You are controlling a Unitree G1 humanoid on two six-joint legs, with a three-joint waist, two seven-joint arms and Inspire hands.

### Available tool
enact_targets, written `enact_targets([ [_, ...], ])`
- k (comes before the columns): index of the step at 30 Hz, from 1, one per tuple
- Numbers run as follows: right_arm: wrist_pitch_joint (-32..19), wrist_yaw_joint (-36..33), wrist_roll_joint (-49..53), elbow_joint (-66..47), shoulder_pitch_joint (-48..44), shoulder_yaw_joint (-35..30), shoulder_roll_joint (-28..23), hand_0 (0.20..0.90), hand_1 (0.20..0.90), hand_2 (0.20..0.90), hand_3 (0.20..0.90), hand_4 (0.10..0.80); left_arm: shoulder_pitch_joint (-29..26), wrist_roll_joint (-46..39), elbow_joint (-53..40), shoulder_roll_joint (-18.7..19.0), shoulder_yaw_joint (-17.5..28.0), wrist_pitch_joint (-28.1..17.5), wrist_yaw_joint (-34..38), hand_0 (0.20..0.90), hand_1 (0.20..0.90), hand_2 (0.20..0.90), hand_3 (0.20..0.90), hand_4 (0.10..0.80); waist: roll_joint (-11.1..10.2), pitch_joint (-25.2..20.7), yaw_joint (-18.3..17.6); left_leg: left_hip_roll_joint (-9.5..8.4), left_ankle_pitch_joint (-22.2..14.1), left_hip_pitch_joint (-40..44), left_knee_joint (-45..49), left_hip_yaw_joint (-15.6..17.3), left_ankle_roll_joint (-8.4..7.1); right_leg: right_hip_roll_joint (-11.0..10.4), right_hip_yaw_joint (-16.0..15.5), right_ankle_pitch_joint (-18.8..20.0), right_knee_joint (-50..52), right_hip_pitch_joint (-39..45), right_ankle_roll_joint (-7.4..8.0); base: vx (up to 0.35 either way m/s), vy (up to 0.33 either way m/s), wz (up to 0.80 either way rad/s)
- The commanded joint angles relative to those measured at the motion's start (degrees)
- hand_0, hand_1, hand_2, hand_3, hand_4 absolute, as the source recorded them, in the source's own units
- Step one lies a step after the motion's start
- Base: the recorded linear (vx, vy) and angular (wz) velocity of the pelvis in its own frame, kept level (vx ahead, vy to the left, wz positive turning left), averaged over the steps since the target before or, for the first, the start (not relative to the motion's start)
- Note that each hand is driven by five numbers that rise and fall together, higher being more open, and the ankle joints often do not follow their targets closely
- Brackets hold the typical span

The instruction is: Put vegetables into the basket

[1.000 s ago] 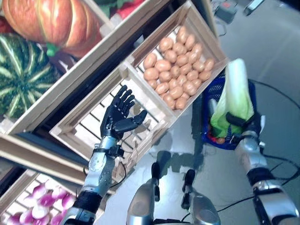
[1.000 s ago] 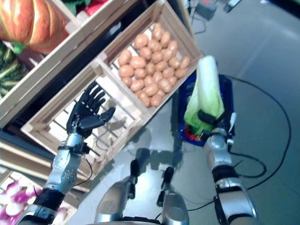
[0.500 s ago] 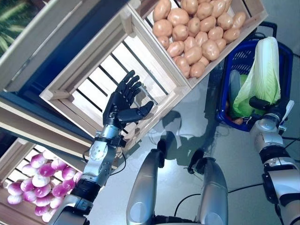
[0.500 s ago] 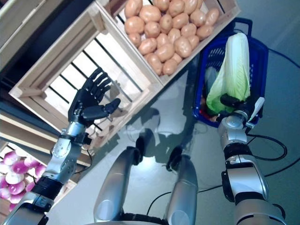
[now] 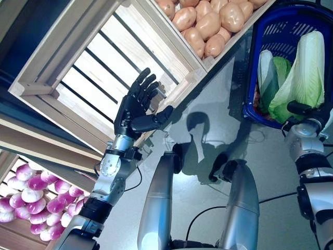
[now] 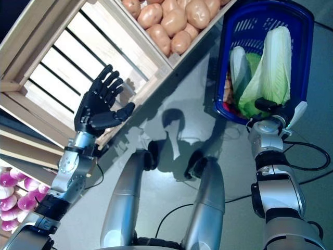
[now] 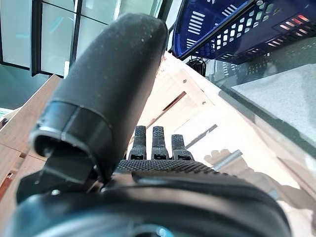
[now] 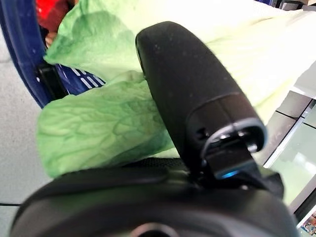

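My right hand [image 5: 306,115] is shut on a long pale green napa cabbage [image 5: 304,73], thumb across its leafy end [image 8: 103,118]. It holds the cabbage over the near part of the blue plastic basket [image 5: 270,31], which stands on the floor at the right. Another pale green and white leafy vegetable [image 5: 269,73] lies in the basket, with small reddish and orange things beside it. My left hand [image 5: 136,107] is open and empty, fingers spread, raised in front of an empty wooden crate [image 5: 99,78].
A wooden stand with slatted crates [image 5: 156,47] runs across the left and top. A crate of potatoes [image 5: 208,26] is next to the basket. The grey floor [image 5: 218,135] lies between the stand and the basket.
The camera has tilted down, so the whole scene shifted up in the picture. My right hand with the cabbage has come lower over the basket. My left hand stays raised and open.
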Motion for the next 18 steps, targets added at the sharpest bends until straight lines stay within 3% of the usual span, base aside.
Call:
enact_targets([
  [1, -2.8, -4.2, -1.4, -2.7, -2.8, -1.7, -7.8, 0.9, 0.9, 0.9, 0.9, 0.8, -1.2, -1.6, -9.3, 1.8, 2.1, -7.9, -0.6, 0.9, 0.9, 0.9, 0.9, 0.8, 1.6, -0.3, -0.7, -1.81, -8.5, 4.2, 2.6, 0.5, 3.21, -0.8, -1.5, 0.4, -0.9, 5.4, -0.82, 0.0, 0.0, 0.0],
  [10, -3.3, -1.9, -2.6, -5.0, -1.3, -2.4, -8.6, 0.9, 0.9, 0.9, 0.9, 0.8, 0.6, -3.0, -9.7, 2.7, 2.7, -7.1, -2.1, 0.9, 0.9, 0.9, 0.9, 0.8, 0.9, -0.3, -0.6, -1.46, -8.7, 7.6, 2.5, 0.5, 2.87, -1.0, -2.3, 0.4, -1.6, 9.0, -0.99, 0.018, 0.001, 0.0],
  [18, -3.6, 0.9, -3.7, -6.2, 1.5, -2.6, -7.7, 0.9, 0.9, 0.9, 0.9, 0.8, 2.7, -4.9, -8.2, 2.9, 3.5, -6.2, -4.3, 0.9, 0.9, 0.9, 0.9, 0.8, -0.5, -0.3, -0.1, -0.91, -6.9, 16.8, -2.6, 0.5, 2.03, 0.1, -2.8, 1.4, -6.8, 18.2, -0.57, 0.044, 0.016, 0.02],
])
